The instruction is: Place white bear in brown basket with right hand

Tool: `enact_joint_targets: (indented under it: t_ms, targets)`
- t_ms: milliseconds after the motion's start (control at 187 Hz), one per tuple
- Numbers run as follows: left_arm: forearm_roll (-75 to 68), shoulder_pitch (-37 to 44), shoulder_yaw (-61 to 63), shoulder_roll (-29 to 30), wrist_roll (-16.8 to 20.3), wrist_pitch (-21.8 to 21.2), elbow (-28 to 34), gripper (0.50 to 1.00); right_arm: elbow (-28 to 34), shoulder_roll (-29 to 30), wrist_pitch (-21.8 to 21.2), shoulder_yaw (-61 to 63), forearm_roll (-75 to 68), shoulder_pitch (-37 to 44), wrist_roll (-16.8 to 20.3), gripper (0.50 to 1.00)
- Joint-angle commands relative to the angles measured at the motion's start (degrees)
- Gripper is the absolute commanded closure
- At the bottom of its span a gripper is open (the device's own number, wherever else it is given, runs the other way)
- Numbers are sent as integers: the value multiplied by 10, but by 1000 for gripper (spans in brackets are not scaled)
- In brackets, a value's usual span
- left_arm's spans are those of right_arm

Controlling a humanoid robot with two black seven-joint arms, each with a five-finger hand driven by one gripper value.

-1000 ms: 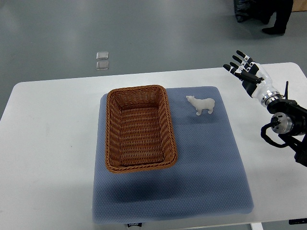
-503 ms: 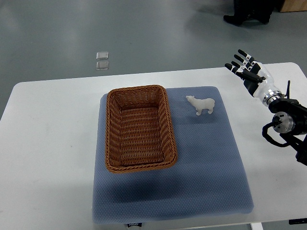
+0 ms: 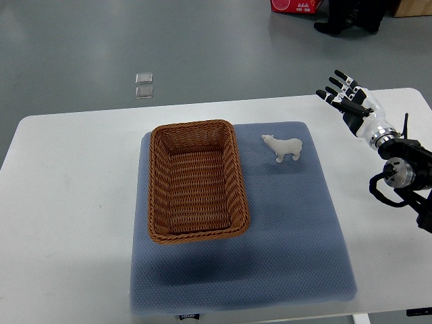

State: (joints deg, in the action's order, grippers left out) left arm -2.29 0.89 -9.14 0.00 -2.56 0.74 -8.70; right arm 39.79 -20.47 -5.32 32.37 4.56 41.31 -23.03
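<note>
The white bear (image 3: 283,147) stands on the blue mat (image 3: 290,229), just right of the brown basket (image 3: 196,181), not touching it. The right hand (image 3: 351,101) hovers over the white table (image 3: 67,202), well right of the bear, fingers spread, holding nothing.

Lab or test room: bare grey floor (image 3: 202,47), white table (image 3: 67,202) with blue mat (image 3: 283,250).
</note>
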Motion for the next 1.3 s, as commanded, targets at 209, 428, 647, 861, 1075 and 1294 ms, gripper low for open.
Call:
enact_joint_targets:
  t_ms: [209, 428, 647, 861, 1075, 1294]
  targets:
    - [0, 0, 0, 0, 0, 0, 0, 500, 0, 4, 0, 2, 43, 3, 0, 574]
    - [0, 0, 0, 0, 0, 0, 0, 500, 0, -1, -1, 2, 83, 6, 1, 574]
    - [0, 1, 0, 0, 0, 0, 0, 500, 15, -8, -4, 2, 205, 10, 0, 574]
    - [0, 0, 0, 0, 0, 0, 0, 500, 38, -15, -13, -1, 392, 11, -10, 574]
    - [0, 0, 0, 0, 0, 0, 0, 500, 55, -23, -12, -8, 562, 23, -11, 576]
    - [0, 0, 0, 0, 0, 0, 0, 500, 56, -25, -2, -8, 679, 29, -8, 576]
